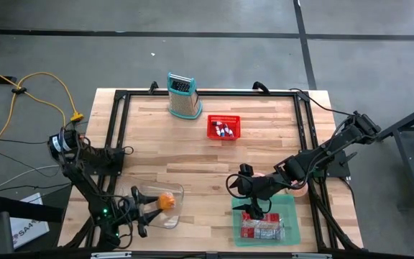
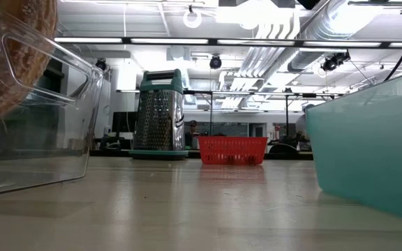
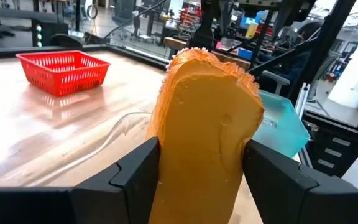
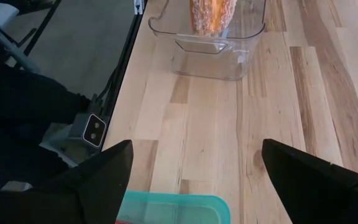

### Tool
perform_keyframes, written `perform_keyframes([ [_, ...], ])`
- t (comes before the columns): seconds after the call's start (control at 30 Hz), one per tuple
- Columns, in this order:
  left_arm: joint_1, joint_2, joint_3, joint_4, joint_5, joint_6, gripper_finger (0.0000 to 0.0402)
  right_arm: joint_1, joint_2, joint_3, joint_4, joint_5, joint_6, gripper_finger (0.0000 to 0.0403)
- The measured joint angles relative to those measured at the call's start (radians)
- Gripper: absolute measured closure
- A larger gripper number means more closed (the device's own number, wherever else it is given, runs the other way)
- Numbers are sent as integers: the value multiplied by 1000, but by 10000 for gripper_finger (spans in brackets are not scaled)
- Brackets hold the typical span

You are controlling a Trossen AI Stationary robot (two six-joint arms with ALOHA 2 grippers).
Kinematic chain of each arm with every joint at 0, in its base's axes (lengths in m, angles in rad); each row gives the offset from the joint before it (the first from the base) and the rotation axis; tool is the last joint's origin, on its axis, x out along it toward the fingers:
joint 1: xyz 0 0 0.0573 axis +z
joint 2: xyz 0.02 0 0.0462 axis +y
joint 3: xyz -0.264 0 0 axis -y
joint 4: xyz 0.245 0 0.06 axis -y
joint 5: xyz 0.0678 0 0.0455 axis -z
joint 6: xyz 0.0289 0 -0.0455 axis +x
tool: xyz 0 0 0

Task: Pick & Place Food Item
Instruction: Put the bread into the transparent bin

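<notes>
Gripping an orange, rough-edged food item (image 3: 207, 130), left gripper (image 3: 197, 171)

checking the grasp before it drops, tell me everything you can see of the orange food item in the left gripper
The orange food item is a tall, flat-faced slab, orange-tan with a rough, crumbly top edge. It stands upright, pinched on both sides by the left gripper's dark fingers. It sits over the clear plastic container at the table's front left. It does not touch the container's floor.
</notes>
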State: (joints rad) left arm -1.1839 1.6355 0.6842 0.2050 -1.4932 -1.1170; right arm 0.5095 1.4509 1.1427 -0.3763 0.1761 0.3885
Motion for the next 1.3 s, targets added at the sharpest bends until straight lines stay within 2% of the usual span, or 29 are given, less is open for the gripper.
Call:
perform_keyframes([
  [0.37, 26, 0, 0, -3, 69, -73, 190, 0, 0, 0, 4, 0, 0, 57],
  [0.73, 14, 0, 0, -4, 48, -76, 150, 0, 0, 0, 10, 0, 0, 57],
  [1.3, 3, -12, 0, -4, 23, -84, 139, 0, 0, 0, 14, 0, 0, 57],
])
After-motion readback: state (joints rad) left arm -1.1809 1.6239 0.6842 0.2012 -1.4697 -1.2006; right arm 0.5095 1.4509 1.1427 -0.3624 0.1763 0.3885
